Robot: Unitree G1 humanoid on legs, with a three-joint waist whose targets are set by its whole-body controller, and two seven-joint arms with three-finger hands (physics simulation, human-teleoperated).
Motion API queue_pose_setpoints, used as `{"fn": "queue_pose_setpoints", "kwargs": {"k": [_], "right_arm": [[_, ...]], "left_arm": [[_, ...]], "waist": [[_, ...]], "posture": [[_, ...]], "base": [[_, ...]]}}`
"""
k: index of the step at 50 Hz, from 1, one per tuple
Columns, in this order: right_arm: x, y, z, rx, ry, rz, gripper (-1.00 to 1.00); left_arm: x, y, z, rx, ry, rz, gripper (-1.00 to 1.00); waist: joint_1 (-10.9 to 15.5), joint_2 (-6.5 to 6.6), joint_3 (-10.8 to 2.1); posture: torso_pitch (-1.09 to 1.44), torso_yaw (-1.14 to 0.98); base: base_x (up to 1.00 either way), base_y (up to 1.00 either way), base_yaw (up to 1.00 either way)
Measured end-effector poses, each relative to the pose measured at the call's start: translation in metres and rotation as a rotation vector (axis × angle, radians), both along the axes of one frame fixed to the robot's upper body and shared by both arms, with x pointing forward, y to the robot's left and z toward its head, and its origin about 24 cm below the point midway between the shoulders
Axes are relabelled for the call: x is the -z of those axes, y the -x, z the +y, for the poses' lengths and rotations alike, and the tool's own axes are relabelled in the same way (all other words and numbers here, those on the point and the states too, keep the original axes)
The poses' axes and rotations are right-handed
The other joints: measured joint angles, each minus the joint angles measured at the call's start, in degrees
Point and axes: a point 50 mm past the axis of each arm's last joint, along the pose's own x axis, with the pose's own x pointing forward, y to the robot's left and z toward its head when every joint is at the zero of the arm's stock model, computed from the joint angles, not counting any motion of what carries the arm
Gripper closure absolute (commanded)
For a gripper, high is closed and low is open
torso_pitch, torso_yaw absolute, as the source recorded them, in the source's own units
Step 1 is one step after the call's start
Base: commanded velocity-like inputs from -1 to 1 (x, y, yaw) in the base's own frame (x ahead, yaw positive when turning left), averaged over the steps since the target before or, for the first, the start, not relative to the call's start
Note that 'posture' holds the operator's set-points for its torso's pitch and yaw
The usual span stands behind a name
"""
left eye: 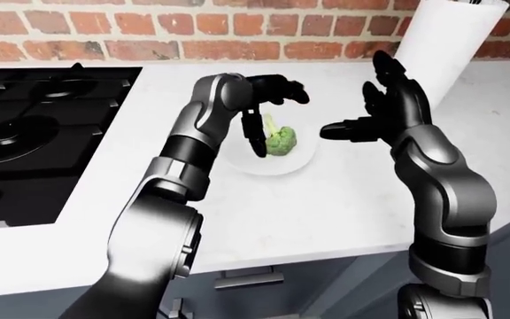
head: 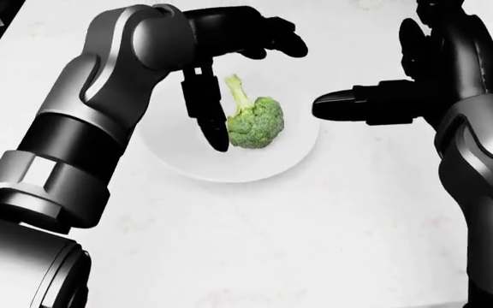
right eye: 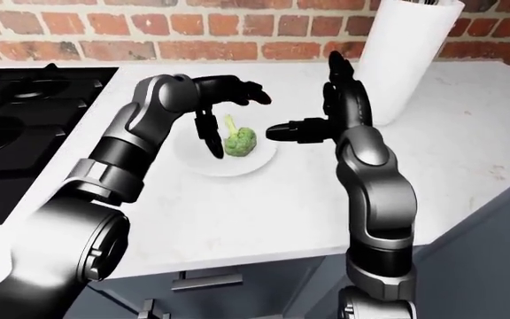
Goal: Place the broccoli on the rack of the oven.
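1. white counter (left eye: 326,199) runs bare toward its near edge.
2. broccoli (head: 255,122) lies on plate (head: 186,163).
3. left hand (head: 229,70) arches over it, fingers spread, gripping nothing.
4. right hand (head: 401,77) open, empty, beside plate.
5. stove (left eye: 25,133) left; cylinder (left eye: 450,40) far right.

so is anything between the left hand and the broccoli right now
Nothing visible. The left hand hangs open over the broccoli on the white plate, one finger reaching down beside it. The oven is not in view.
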Motion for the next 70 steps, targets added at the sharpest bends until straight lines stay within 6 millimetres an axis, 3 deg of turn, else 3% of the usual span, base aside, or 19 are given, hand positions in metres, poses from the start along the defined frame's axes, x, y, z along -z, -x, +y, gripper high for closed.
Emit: {"fn": "queue_pose_setpoints", "kwargs": {"k": [5, 12, 25, 60, 70], "right_arm": [[0.001, 0.000, 0.001, -0.003, -0.002, -0.001, -1.00], [0.007, -0.001, -0.001, 0.003, -0.007, 0.013, -1.00], [0.008, -0.001, 0.000, 0.001, -0.009, 0.009, -1.00], [0.016, -0.001, 0.001, 0.004, -0.025, 0.016, -1.00], [0.016, 0.000, 0.000, 0.006, -0.027, 0.011, -1.00]], "left_arm": [[0.004, 0.002, -0.005, 0.033, -0.022, -0.010, -0.62], [0.010, 0.001, -0.005, 0.046, -0.078, -0.017, -0.76], [0.010, 0.000, -0.006, 0.042, -0.088, -0.052, -0.47], [0.020, -0.002, -0.011, 0.039, -0.157, -0.112, -0.47], [0.018, -0.002, -0.010, 0.041, -0.165, -0.098, -0.38]], "waist": [[0.0, -0.04, -0.07], [0.0, 0.00, 0.02], [0.0, 0.00, -0.13], [-0.2, 0.00, -0.35], [-0.2, -0.01, -0.34]], "posture": [[0.00, 0.00], [0.00, 0.00], [0.00, 0.00], [0.00, 0.00], [0.00, 0.00]], "base": [[0.00, 0.00, 0.00], [0.00, 0.00, 0.00], [0.00, 0.00, 0.00], [0.00, 0.00, 0.00], [0.00, 0.00, 0.00]]}}
